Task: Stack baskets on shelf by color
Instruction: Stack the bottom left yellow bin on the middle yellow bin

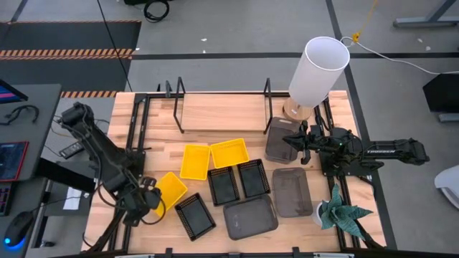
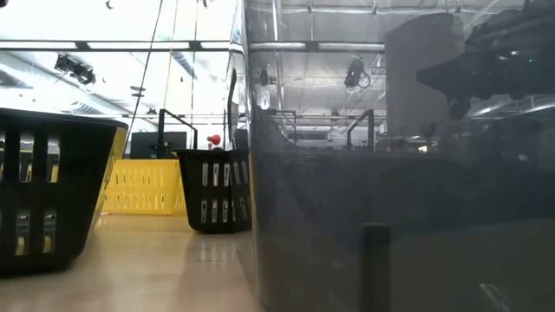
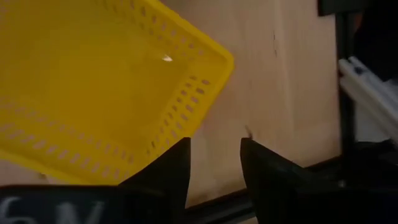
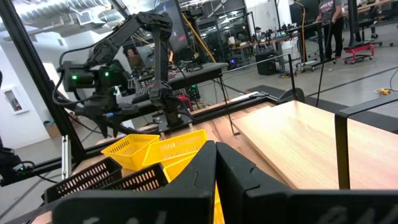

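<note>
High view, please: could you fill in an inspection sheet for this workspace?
Surface: wooden tabletop, with the shelf along its back.
Job's things: three yellow baskets, three black mesh baskets and three dark grey baskets, none stacked.
Clutter: white lamp; potted plant.
Grippers: left gripper, jaws open, beside a yellow basket's rim; right gripper, jaws shut, over a grey basket by the lamp.
Cables: black coil and white cable on the floor.
Surroundings: desk at the left; people far off.
</note>
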